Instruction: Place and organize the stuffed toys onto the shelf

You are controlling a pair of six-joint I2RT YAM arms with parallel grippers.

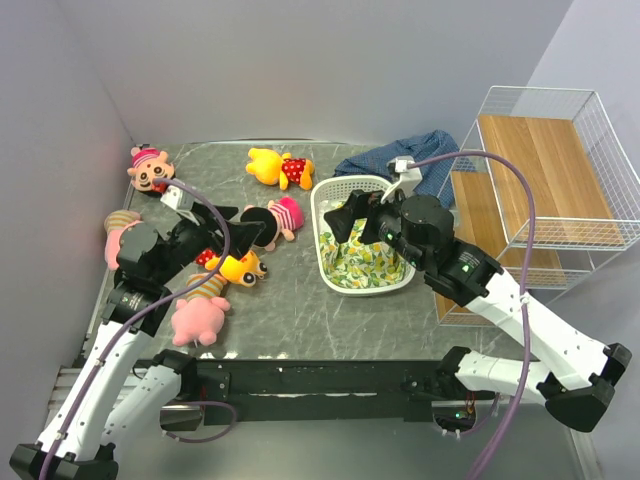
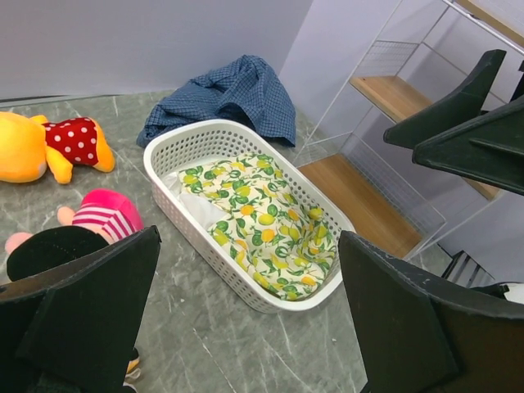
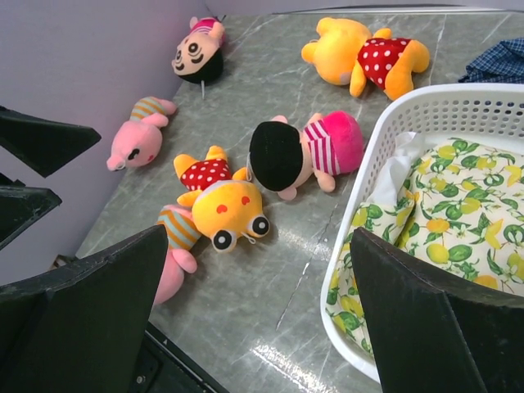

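Several stuffed toys lie on the grey table: a yellow bear, a pink-clad doll at the far left, a black-haired doll in pink stripes, a small yellow bear, and two pink pigs. The shelf stands at the right with bare wooden tiers. My left gripper is open and empty above the striped doll. My right gripper is open and empty over the basket's left rim.
A white slotted basket holds a lemon-print cloth in the middle of the table. Blue fabric lies behind it. Grey walls close the back and left sides.
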